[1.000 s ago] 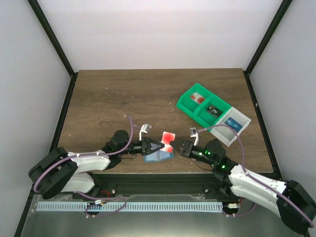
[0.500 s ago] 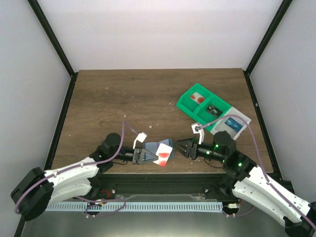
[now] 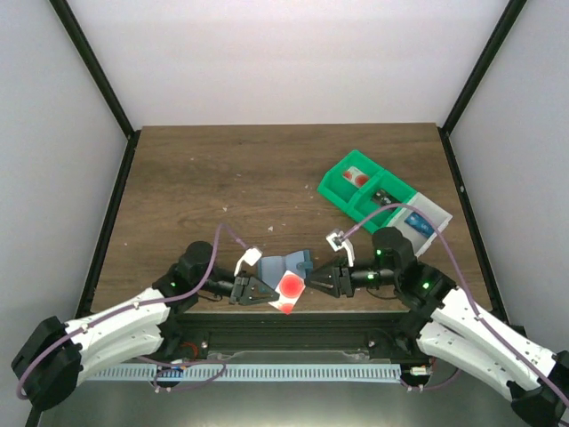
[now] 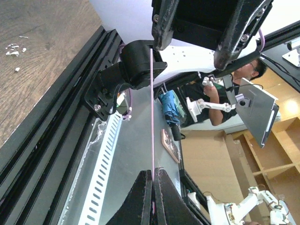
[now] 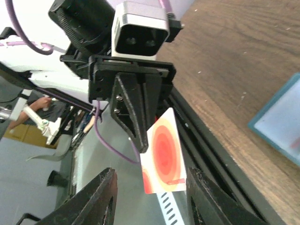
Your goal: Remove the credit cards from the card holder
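The credit card (image 3: 286, 289) has come clear of the card holder (image 3: 286, 264), now at its 12 o'clock. The left hand (image 3: 269, 292) drew it toward 6 o'clock; the right hand (image 3: 310, 283) opened.

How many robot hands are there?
2. The left hand pinches the red-spotted card near the table's front edge; the right hand is open just right of it.

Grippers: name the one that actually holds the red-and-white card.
The left gripper: it is clamped shut on the edge of the credit card. The right gripper stands open, a finger on each side of it.
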{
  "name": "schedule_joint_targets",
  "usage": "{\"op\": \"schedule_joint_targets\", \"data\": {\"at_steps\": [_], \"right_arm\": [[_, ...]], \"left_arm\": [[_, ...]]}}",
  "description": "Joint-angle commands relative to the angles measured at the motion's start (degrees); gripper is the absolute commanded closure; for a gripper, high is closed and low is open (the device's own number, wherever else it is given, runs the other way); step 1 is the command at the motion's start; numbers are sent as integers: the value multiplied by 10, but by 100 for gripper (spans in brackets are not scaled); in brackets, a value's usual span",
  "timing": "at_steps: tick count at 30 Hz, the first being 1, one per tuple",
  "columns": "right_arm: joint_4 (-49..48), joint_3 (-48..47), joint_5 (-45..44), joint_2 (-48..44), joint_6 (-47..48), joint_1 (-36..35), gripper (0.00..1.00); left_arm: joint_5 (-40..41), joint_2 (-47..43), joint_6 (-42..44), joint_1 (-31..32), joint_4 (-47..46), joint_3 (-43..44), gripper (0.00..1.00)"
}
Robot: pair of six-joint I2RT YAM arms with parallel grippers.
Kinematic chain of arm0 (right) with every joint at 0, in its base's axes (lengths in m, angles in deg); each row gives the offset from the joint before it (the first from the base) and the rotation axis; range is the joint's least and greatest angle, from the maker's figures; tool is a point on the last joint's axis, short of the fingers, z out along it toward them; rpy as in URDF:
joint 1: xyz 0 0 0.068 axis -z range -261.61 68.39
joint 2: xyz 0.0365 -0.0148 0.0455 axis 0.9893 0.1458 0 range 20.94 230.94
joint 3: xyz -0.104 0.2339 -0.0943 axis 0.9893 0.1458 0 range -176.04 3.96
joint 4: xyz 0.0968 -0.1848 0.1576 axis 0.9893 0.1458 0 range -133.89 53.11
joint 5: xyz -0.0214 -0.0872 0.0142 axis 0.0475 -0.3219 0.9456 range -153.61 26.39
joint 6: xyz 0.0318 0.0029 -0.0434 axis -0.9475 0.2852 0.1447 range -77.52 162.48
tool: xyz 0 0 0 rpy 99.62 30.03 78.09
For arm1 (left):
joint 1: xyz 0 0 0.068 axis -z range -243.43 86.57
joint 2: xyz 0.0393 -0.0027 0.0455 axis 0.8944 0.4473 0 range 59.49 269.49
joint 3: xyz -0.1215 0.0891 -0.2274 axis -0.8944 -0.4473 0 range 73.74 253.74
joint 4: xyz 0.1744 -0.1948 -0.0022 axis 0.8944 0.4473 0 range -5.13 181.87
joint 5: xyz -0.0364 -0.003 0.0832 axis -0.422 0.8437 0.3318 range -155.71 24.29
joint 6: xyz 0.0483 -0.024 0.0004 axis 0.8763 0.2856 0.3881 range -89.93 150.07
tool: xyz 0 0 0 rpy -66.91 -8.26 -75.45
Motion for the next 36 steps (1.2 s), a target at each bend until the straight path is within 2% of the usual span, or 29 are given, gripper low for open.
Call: {"op": "schedule_joint_targets", "data": {"at_steps": [1,5,14,17,23,24,25,29,31,35,36], "right_arm": [[-37,5,65,15,-3,2,59],[-54,17,81,29,-3,2,60],[-22,5,54,55,22,2,56],[-30,6,69,55,23,2,67],[-46,14,89,52,22,2,99],[-49,16,87,50,19,2,99],[-54,20,84,47,17,2,100],[-73,33,36,34,-7,2,99],[-73,32,-4,25,-20,2,100],[-50,5,-131,7,-42,2,100],[-43,-2,-166,4,-45,2,100]], "left_arm": [[-21,2,5,2,-20,5,100],[-25,3,4,2,-26,5,100],[-29,4,2,2,-29,5,100],[-28,4,2,2,-29,4,100],[-26,7,4,2,-25,6,100],[-21,6,7,2,-19,7,100],[-10,6,10,2,-8,10,93],[56,-2,45,2,80,40,49],[106,-12,60,0,131,60,32],[250,-31,88,-4,246,118,23],[293,-33,95,-4,277,132,9]]}}
